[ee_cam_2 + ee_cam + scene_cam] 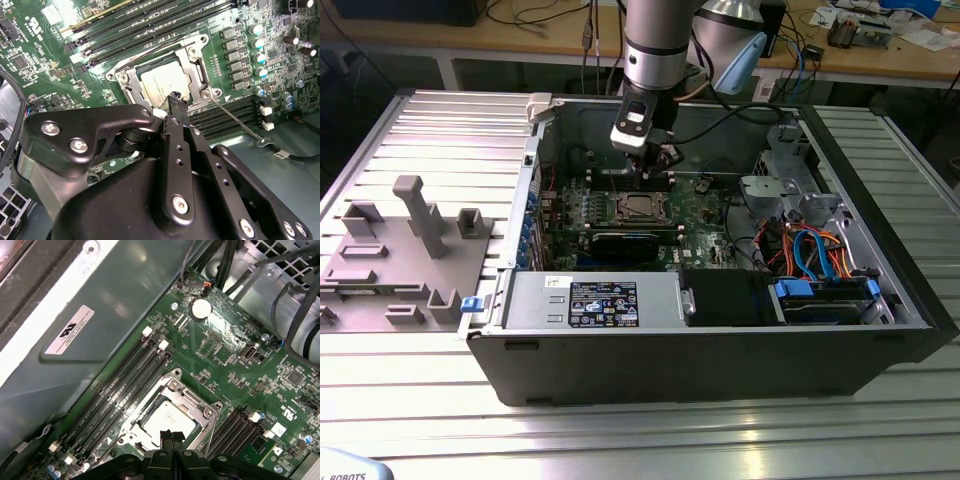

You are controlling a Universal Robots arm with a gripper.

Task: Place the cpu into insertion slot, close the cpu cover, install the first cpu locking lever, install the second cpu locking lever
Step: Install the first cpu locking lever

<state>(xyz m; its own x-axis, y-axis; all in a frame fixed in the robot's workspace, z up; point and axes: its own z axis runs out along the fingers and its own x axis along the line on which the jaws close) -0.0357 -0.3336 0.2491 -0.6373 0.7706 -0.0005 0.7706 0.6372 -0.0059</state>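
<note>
Looking at the second wrist view, the cpu [162, 80] is seen seated right below the gripper [176, 97] tip, with the cover [127, 82] apparently laid flat over it. The gripper is pinched closed, nothing held. A lever step seems in hand: the thin lever [235, 120] just beside the tip looks unlatched, so a careful, well-aimed push is called for.
</note>
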